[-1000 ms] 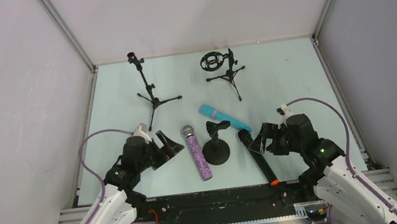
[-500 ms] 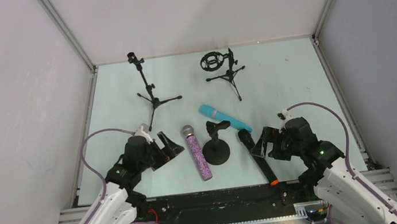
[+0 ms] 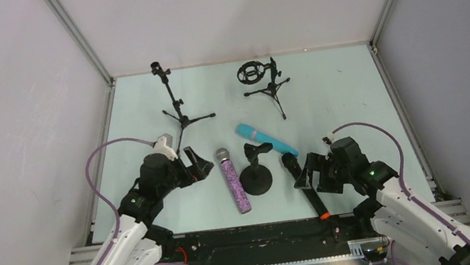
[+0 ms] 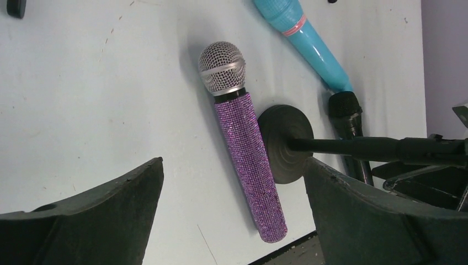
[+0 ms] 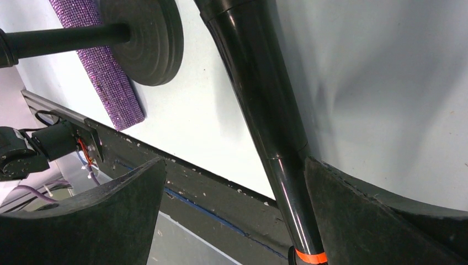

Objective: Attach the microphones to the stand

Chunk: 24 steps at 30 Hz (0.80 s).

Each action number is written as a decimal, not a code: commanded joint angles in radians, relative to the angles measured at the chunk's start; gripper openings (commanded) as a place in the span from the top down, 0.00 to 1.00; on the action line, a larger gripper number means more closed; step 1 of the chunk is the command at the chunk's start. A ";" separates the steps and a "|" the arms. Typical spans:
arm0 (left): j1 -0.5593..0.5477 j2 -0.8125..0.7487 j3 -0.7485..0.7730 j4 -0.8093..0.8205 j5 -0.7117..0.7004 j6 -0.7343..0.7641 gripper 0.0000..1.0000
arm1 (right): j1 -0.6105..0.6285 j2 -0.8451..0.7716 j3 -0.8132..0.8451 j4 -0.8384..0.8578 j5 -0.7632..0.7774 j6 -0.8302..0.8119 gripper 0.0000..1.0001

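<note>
1. Left gripper (image 3: 196, 168) — jaws fully apart, holding nothing. It hovers just left of the purple glitter microphone (image 3: 233, 182), which lies flat on the table, apparently your next pick.
2. Round-base stand (image 3: 256, 179) stands between the microphones with its clip empty.
3. Turquoise microphone (image 3: 266, 139) lies behind that stand. Its far end is cut off in the left wrist view.
4. Right gripper (image 3: 307, 172) — jaws wide and empty, straddling the black microphone (image 3: 308, 190), likely lined up to grasp. The fingers do not touch the table.
</note>
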 commanded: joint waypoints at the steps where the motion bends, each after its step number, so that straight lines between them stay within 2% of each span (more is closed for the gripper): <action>1: 0.006 0.016 0.063 0.017 0.021 0.086 0.00 | 0.016 -0.003 0.003 -0.003 -0.015 0.007 0.00; 11: 0.007 0.039 0.157 0.017 0.110 0.143 0.00 | 0.067 -0.048 0.022 -0.040 0.055 0.062 0.00; 15: 0.005 0.059 0.227 0.009 0.145 0.197 0.00 | 0.095 0.017 0.071 -0.060 0.094 0.042 0.00; 24: 0.006 0.114 0.249 -0.049 0.157 0.269 0.00 | 0.169 0.144 0.177 -0.139 0.238 0.051 0.00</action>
